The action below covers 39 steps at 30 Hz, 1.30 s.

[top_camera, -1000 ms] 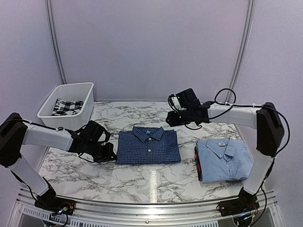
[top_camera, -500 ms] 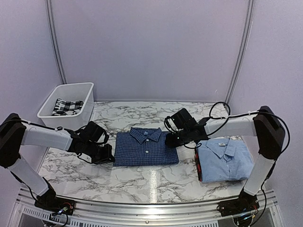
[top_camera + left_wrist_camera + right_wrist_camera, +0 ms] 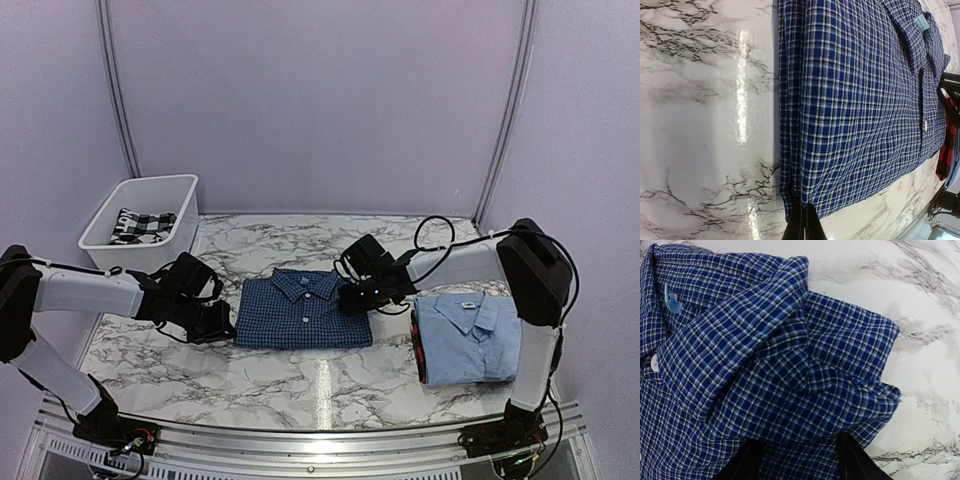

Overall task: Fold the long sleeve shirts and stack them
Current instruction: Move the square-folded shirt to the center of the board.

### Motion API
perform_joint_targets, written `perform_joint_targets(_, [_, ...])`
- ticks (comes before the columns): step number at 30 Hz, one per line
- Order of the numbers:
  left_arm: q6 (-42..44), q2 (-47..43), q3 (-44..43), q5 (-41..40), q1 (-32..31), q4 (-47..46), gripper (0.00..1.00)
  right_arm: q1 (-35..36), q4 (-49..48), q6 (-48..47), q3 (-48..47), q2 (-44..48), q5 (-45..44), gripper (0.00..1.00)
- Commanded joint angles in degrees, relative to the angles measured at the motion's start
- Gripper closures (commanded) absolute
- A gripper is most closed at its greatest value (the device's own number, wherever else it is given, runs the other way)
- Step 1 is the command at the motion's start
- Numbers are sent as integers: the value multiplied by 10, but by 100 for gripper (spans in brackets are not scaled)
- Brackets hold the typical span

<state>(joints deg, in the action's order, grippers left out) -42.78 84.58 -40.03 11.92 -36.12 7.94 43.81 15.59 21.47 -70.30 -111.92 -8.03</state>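
- We see the right pincer (image 3: pixel 800 462) spread, with one black finger (image 3: pixel 746 460) on each side of the bunched shoulder corner of the dark blue fine-checked button-up shirt (image 3: pixel 300 312). Whether the fingers press the cloth we cannot tell.
- The left pincer (image 3: pixel 802 222) is pressed together. Its tips sit at the hem corner of that shirt, on the garment's lower left in the overhead view. We cannot tell whether any cloth is nipped between them.
- That shirt lies folded at the centre of the white grey-veined marble table (image 3: pixel 300 375), its collar towards the top of the frame.
- To its right and apart from it lies the folded plain light blue collared shirt (image 3: pixel 475 335) with a white neck label. It rests on a red-and-black checked cloth (image 3: pixel 414 346), whose edge shows along its left side.
- The right arm's white forearm (image 3: pixel 455 265) reaches in from the right of the frame and crosses just above the light blue shirt's collar. A black cable (image 3: pixel 437 218) loops over it.
- At the upper left of the table stands a white rectangular plastic bin (image 3: pixel 185 235). In it lies a black-and-white checked cloth (image 3: pixel 140 225).
- A ribbed aluminium rail (image 3: pixel 320 432) runs along the bottom of the frame.
- Pale lilac walls (image 3: pixel 320 100) close the back.
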Motion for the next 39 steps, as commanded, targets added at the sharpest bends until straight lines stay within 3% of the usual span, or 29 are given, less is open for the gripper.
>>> perform_joint_targets(1, [13, -32, 27, -18, 17, 47, 100, 18, 9, 13, -35, -1, -3, 48])
perform_joint_targets(14, [26, -154, 99, -58, 78, 145, 100, 80, 9, 34, -117, -71, 39, 48])
perform_joint_targets(22, [13, -181, 107, -81, 98, 188, 100, 82, 21, 33, -94, -28, 24, 44])
perform_joint_targets(32, [37, -210, 49, -79, 97, 221, 49, 71, 92, 36, -34, 99, -69, 37])
perform_joint_targets(39, [70, -219, -28, -79, 93, 249, 24, 49, 183, 73, 16, 164, -161, 32])
